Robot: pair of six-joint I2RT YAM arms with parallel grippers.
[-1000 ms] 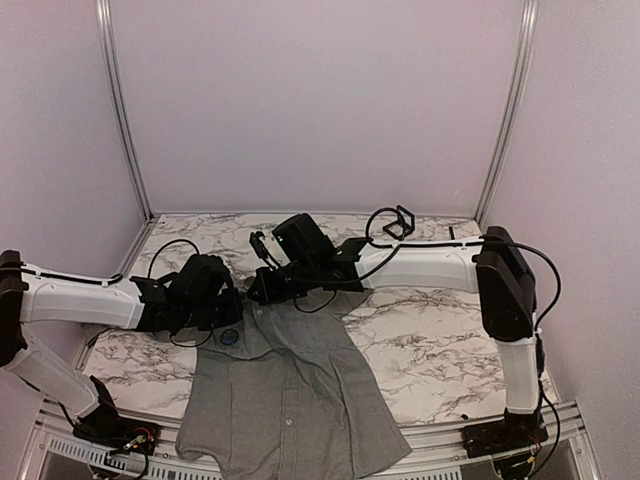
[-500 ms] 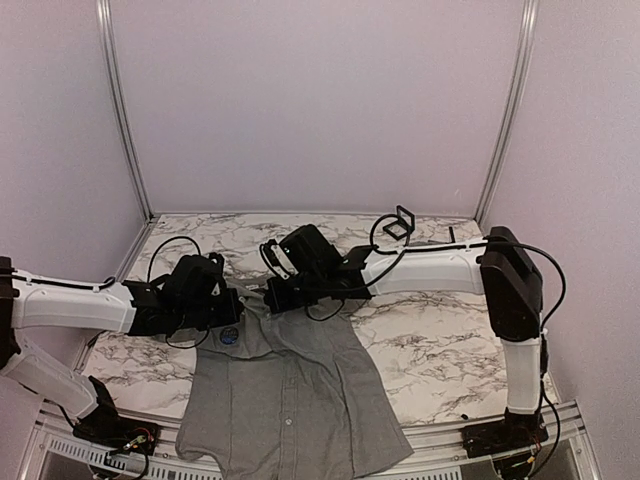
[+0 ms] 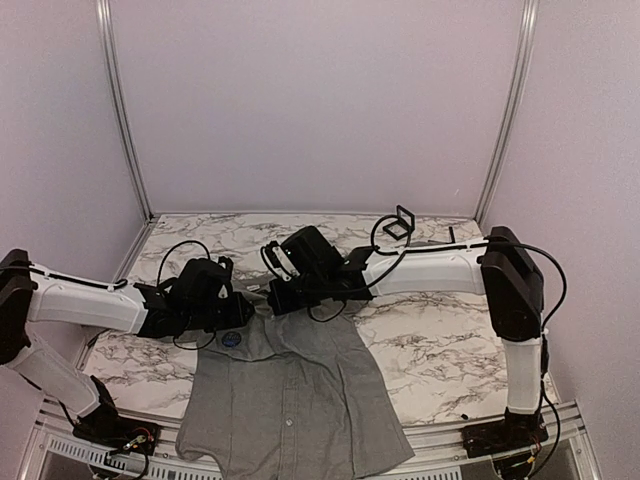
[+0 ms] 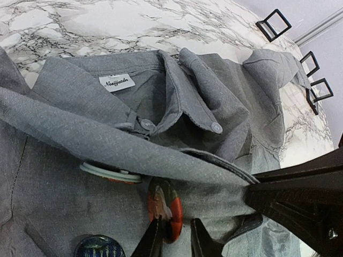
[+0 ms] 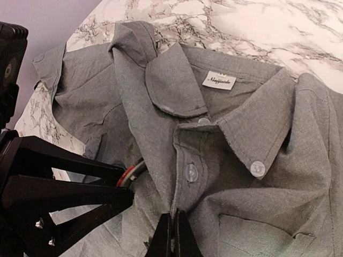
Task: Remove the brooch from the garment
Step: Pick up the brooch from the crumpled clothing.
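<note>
- Brooch (image 4: 165,206): red and round, pinned on the chest of the grey garment (image 4: 64,203), tucked just under a lifted fold of cloth below the collar (image 4: 187,85).
- Seen almost edge-on from the left wrist, so more like a thin standing coin than a flat face.
- Left hand (image 4: 174,227): right at the brooch, fingers parted a little, one on each side, with the brooch in the gap just past the tips; no squeeze to be seen yet.
- Right hand (image 5: 172,230): clenched tight on the front edge of the garment near the buttons, holding that fold up and out of the way.
- Two more round things close by (a blue badge (image 4: 96,247) lower left, a pale disc (image 4: 110,173) peeking from under the fold), both beside the red one and outside the finger gap.
- Left hand much the nearer of the two; brooch straight ahead of it, so probably just a small push forward and a pinch across the thin edge.
- Worth watching: cloth lifting off the marble surface (image 4: 80,21) together with the brooch if pulled hard.
</note>
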